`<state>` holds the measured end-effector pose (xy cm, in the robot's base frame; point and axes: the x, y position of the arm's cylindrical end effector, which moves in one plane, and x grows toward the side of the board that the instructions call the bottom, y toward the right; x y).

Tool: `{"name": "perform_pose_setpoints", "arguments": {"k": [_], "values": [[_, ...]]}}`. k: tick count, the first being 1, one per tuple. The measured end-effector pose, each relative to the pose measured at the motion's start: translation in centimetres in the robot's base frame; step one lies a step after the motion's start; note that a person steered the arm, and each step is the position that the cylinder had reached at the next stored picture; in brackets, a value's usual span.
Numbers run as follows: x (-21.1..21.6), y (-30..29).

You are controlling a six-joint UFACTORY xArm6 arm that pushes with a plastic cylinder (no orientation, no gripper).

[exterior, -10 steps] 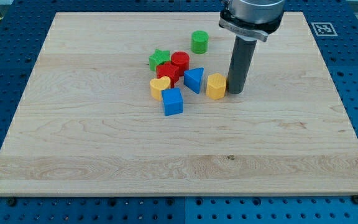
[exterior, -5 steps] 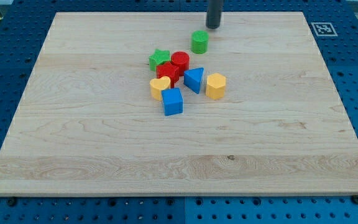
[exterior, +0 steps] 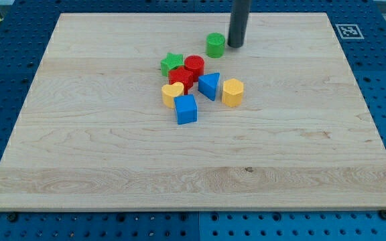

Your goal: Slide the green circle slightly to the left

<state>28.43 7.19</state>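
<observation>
The green circle (exterior: 215, 45) stands near the view's top, above the cluster of blocks. My tip (exterior: 236, 45) rests on the board just to the right of the green circle, with a narrow gap between them. The dark rod rises straight up out of the view's top.
Below the green circle lies a cluster: a green star (exterior: 171, 64), a red circle (exterior: 194, 66), a red block (exterior: 180, 78), a blue triangle (exterior: 209, 86), a yellow hexagon (exterior: 232, 92), a yellow heart (exterior: 172, 94) and a blue cube (exterior: 186, 109). A marker tag (exterior: 346, 31) sits top right.
My tip left the yellow hexagon's right side, went up toward the view's top, and now sits lower, close to the right of the green circle. No block has moved.
</observation>
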Motion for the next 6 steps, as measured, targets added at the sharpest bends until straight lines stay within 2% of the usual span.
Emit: {"name": "perform_pose_setpoints", "arguments": {"k": [2,4,5,6], "values": [[-1.3,-7.0],[-1.3,-10.4],[0.2,-6.7],[2.6,-0.1]]}}
